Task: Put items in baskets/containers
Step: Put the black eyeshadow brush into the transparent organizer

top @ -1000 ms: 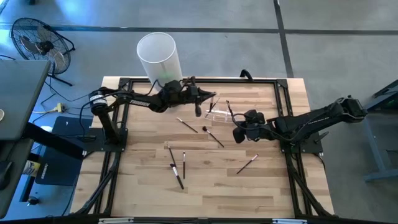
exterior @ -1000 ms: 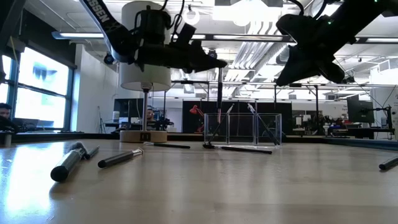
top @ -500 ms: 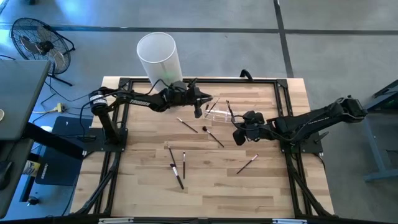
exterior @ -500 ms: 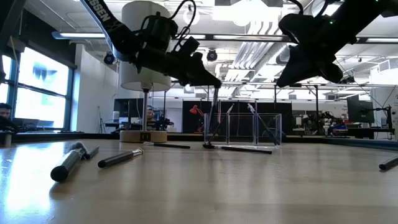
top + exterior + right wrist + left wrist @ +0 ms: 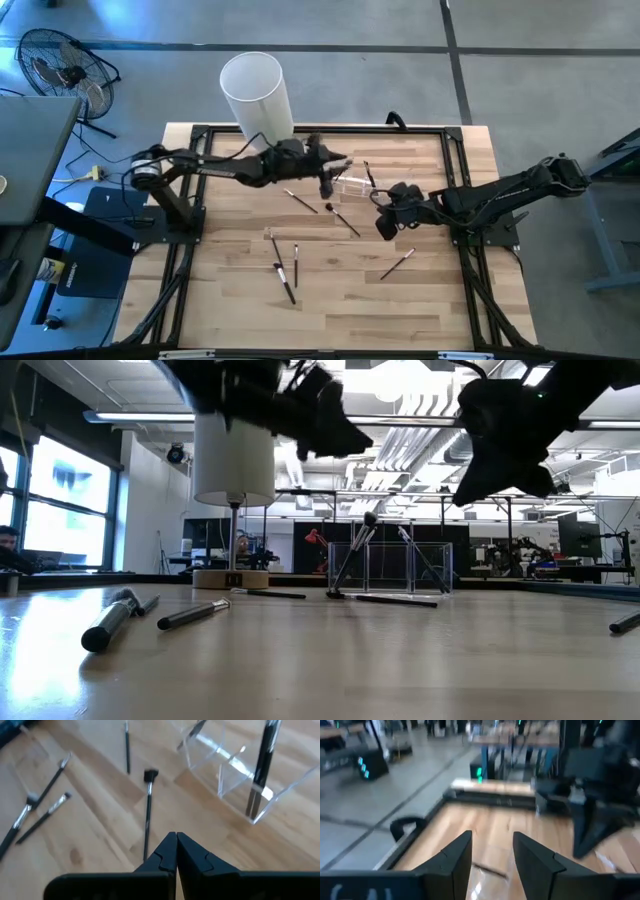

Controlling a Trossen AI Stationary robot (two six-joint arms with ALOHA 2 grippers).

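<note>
Now that the brush (image 5: 356, 550) it was lowering a second ago is leaning inside the clear holder (image 5: 352, 181) near the worktop's far edge, the left gripper (image 5: 490, 857) is lifting away open and empty, while the right gripper (image 5: 175, 851) is hovering closed over a loose brush (image 5: 148, 809).

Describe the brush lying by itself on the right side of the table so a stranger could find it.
On the wooden table, find the right gripper near the middle. The brush lies slanted beyond it, on the side away from the clear holder. Unlike the other loose brushes farther left, it has no neighbour close by.
</note>
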